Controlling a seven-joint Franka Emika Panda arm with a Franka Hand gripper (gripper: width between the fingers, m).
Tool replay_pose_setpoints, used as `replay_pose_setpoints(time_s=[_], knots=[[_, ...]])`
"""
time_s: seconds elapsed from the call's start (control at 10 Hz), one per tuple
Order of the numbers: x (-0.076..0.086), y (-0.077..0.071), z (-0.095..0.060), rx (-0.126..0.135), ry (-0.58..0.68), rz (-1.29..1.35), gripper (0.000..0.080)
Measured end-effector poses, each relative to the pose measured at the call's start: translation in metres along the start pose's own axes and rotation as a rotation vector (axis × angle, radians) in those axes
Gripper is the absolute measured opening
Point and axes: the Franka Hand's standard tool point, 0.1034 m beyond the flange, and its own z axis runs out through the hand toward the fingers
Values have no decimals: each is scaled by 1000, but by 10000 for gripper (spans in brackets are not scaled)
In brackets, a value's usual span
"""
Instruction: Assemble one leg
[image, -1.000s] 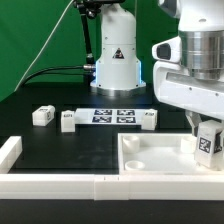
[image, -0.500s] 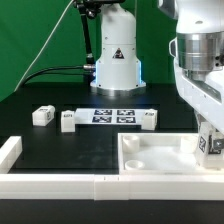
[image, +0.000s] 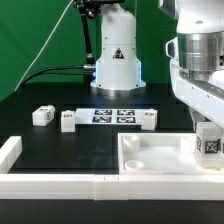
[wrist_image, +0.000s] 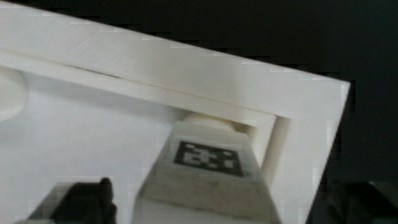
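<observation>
My gripper (image: 207, 134) is open around a leg (image: 209, 144), a chunky white block with a black-and-white tag. The leg stands upright at the corner of the large white tray-like part (image: 150, 162), on the exterior view's right. In the wrist view the leg (wrist_image: 206, 170) stands in the tray's corner, against its raised rim (wrist_image: 178, 62). My gripper (wrist_image: 214, 208) has its dark fingers (wrist_image: 82, 200) on either side of the leg. Whether the leg's lower end sits in a corner hole is hidden.
Three more legs lie on the black table: one (image: 42, 115), one (image: 68, 120) and one (image: 148, 119). The marker board (image: 113, 115) lies between them. The robot base (image: 115, 55) stands behind. A white rail (image: 60, 184) runs along the front, with an end block (image: 9, 150) on the exterior view's left.
The gripper and the leg turned in place. The other parts have not moved.
</observation>
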Motion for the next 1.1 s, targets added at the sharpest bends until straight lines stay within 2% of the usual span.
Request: replay_pose_setpoints(time_s=[0.1,0.2,0.6,1.1], knots=[[0,0,0,-1,0,-168,639],[-2,1,1,-2,1,-309,647],[-5,3,4,-11,5,-733,649],[1,4,3,-33,16,-1256,649]])
